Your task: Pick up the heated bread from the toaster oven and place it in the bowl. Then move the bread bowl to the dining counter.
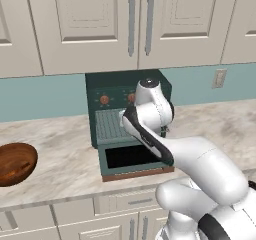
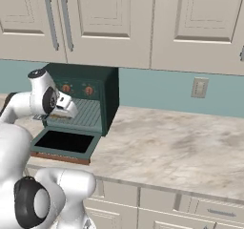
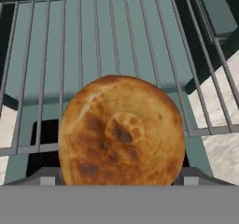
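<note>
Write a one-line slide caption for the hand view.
Toasted round bread seen close over the toaster oven's pulled-out grey wire rack.

Cream upper cabinets (image 1: 95, 24) with long grey handles (image 1: 131, 24) hang above a teal backsplash (image 2: 157, 87). A beige wall outlet (image 2: 198, 88) sits on that backsplash. Below runs the veined marble countertop (image 2: 181, 147), with pale drawer fronts (image 1: 125, 202) beneath its edge.
</note>
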You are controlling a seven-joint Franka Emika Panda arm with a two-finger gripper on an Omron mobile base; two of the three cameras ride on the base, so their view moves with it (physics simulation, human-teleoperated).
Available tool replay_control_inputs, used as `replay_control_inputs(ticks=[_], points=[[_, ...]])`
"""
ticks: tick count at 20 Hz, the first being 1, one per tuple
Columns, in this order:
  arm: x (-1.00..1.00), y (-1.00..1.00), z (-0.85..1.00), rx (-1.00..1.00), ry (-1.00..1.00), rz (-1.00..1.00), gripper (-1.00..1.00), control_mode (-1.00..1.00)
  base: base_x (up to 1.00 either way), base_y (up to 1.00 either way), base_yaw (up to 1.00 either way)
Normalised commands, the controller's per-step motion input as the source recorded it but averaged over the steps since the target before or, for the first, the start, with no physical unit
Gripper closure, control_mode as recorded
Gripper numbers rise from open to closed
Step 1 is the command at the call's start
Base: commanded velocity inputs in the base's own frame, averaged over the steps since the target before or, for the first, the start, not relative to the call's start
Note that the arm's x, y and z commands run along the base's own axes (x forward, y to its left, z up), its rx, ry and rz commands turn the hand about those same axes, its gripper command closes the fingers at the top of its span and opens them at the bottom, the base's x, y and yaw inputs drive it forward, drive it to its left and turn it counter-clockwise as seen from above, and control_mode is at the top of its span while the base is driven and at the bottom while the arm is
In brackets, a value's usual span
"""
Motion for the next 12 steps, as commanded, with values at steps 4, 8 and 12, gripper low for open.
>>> replay_control_inputs(ticks=[4,8,12], points=[[-1.00,0.80,0.78,0.00,0.01,0.23,1.00,-1.00,0.00,0.00,0.00],[-0.71,1.00,0.36,0.00,0.00,0.30,1.00,-1.00,0.00,0.00,0.00],[-0.56,1.00,0.12,0.00,0.00,0.32,1.00,-1.00,0.00,0.00,0.00]])
